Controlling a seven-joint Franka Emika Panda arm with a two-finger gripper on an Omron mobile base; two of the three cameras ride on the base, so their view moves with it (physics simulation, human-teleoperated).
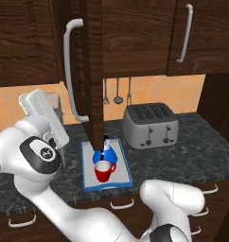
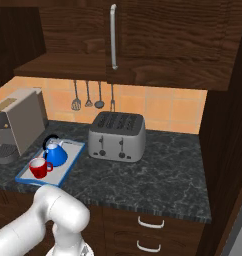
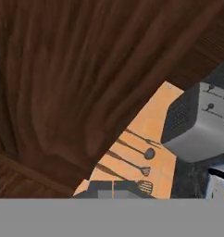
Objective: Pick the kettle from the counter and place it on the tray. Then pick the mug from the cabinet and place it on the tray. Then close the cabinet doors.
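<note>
Left base view shows both placing steps done: the kettle (image 1: 107, 154) and the mug (image 1: 102, 171) sit together on the tray (image 1: 126, 176), the mug just in front of the kettle, and the tray rests on the table (image 1: 192, 146) beside a silver toaster (image 1: 150, 125). What is left, by my judgement, is closing the cabinet doors. One door (image 1: 92, 71) stands swung out edge-on over the tray, its long silver handle (image 1: 70, 71) on the face turned toward the arm; the neighbouring door (image 1: 201, 35) looks already flush.

The hand (image 1: 40, 113) is raised beside that open door, fingers together and holding nothing. From the hand view, brown door wood (image 3: 77, 69) lies very close ahead and above, with the toaster and the hanging utensils (image 3: 132, 159) off to the lower right, past the door's edge.

To do this well, push with the closed fingers flat against the panel, well out from the hinge side, and follow the door's arc rather than driving straight. Keep clear of the bar handle so the fingers do not catch. Stay above the kettle and mug, which sit right below the door's sweep. Ease off as the door nears the cabinet (image 2: 158, 45) front.
</note>
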